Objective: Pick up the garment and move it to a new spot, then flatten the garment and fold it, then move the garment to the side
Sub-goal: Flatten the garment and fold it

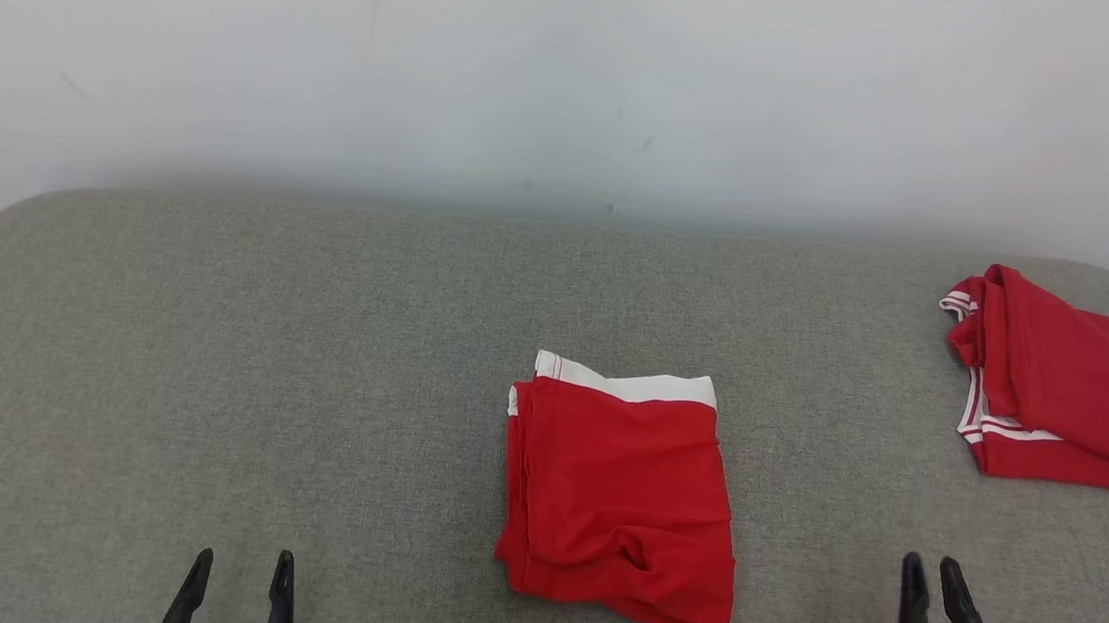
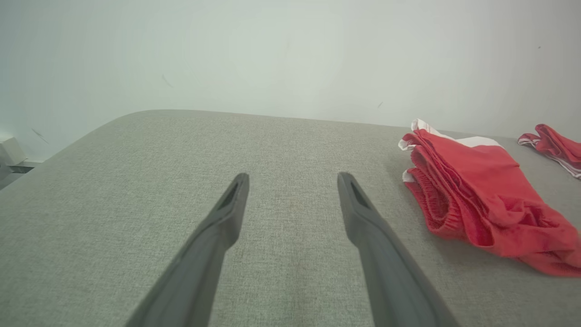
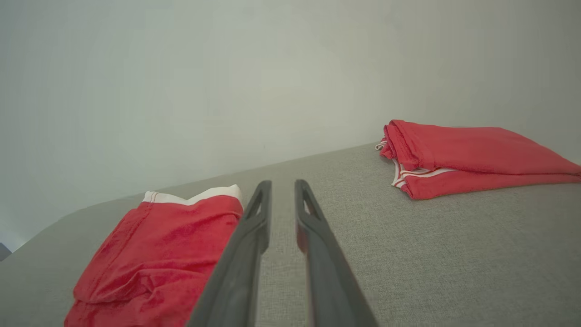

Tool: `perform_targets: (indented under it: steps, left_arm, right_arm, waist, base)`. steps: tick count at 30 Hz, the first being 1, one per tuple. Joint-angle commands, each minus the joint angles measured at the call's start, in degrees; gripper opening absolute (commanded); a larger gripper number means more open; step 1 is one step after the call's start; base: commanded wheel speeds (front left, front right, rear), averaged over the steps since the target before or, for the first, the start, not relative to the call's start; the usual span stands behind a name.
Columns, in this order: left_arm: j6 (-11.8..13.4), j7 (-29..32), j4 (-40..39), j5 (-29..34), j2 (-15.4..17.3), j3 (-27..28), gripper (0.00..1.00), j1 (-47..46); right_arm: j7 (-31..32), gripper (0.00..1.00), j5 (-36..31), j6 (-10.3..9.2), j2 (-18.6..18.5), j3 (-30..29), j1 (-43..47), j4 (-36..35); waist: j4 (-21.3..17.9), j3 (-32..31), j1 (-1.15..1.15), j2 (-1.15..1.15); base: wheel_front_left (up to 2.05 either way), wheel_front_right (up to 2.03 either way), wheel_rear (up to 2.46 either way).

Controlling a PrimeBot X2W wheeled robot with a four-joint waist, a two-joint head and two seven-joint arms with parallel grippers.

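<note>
The garment (image 1: 618,498), red with a white waistband, lies folded into a small rectangle at the middle of the grey padded table (image 1: 208,372). It appears at the right of the left wrist view (image 2: 476,190) and at the lower left of the right wrist view (image 3: 154,254). My left gripper (image 1: 242,557) (image 2: 294,176) hovers open near the front edge, well left of the garment, holding nothing. To the garment's right, my right gripper (image 1: 931,562) (image 3: 283,182) has its fingers a narrow gap apart with nothing between them.
A second folded red garment with white striped trim (image 1: 1069,397) (image 3: 467,154) (image 2: 553,145) lies at the table's far right. A pale wall runs behind the table. The table's corners are rounded.
</note>
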Motion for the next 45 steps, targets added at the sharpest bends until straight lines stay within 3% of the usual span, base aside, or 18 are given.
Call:
perform_targets:
  steps: [1,2,21,45]
  left_arm:
    - [0.0,-0.1,-0.3,0.1,0.0,-0.1,1.0,0.4]
    - [0.0,-0.1,-0.3,0.1,0.0,-0.2,1.0,0.5]
    - [-0.4,-0.1,-3.3,3.3,-0.1,-0.4,1.0,2.2]
    - [-0.8,-0.1,-4.1,4.6,0.0,0.6,1.0,2.9]
  right_arm:
    - [-0.1,0.85,-0.6,-0.13,0.4,0.4,0.8,0.4]
    - [-0.1,1.0,-0.9,-0.13,0.5,0.7,1.0,0.7]
    - [-0.1,1.0,-5.4,-0.13,1.3,0.6,0.3,3.1]
    - [-0.1,1.0,-5.5,-0.13,1.3,0.0,0.5,4.0]
  waist:
    - [-0.1,0.0,0.0,0.0]
    - [-0.1,0.0,0.0,0.0]
    - [1.0,-0.3,0.0,0.0]
    - [0.9,-0.6,0.0,0.0]
  base:
    - [0.0,0.0,0.0]
    - [0.0,0.0,0.0]
    - [0.0,0.0,0.0]
    - [0.0,0.0,0.0]
